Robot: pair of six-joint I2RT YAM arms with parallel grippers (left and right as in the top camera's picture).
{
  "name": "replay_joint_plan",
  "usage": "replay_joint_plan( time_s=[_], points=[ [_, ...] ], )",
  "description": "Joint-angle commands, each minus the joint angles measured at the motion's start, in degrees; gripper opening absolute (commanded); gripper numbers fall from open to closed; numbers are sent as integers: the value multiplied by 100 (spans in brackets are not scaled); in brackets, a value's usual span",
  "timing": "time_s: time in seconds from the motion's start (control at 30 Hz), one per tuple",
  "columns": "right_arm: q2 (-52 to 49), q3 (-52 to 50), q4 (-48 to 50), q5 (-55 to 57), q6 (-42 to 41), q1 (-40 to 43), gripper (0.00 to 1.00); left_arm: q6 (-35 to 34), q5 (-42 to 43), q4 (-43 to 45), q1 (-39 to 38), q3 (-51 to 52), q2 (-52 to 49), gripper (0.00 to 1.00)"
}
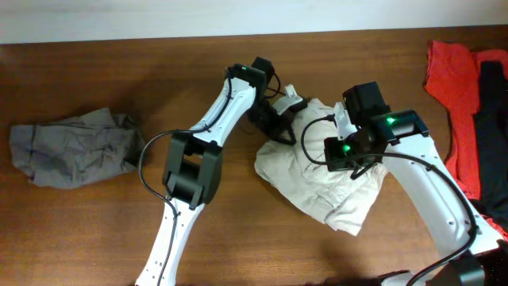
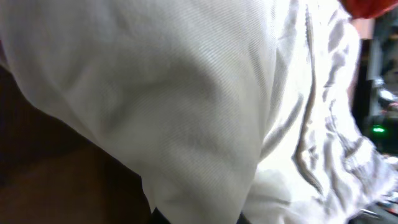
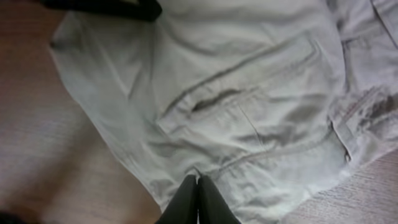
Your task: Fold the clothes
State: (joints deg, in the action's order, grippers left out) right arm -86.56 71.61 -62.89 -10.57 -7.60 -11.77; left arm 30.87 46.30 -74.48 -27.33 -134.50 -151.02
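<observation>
Two sets of fingers meet over the beige shorts, which lie crumpled just toward 3 o'clock from the middle of the wooden worktop. The right fingers are pressed fully together, tips above the cloth below a back pocket; whether any fabric is caught I cannot tell. The left fingers sit at the shorts' 11 o'clock edge, and they are closed on the cloth. A gray garment lies at 9 o'clock, a red garment and a black garment at 2 o'clock.
</observation>
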Motion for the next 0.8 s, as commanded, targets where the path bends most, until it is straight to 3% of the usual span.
replay_joint_plan(
  time_s=[0.0,0.23,0.53,0.77],
  points=[
    [17,-15,-59,79,-24,4,6,92,1106,-133,42,-55,-127,0],
    [17,-15,-133,79,-24,4,6,68,2365,-710,846,-177,-122,0],
    [17,-15,-122,79,-44,4,6,369,2612,-2188,2061,-1327,-101,0],
    [17,-15,-122,79,-109,4,6,-133,2179,-2225,2957,-2420,229,0]
  ],
)
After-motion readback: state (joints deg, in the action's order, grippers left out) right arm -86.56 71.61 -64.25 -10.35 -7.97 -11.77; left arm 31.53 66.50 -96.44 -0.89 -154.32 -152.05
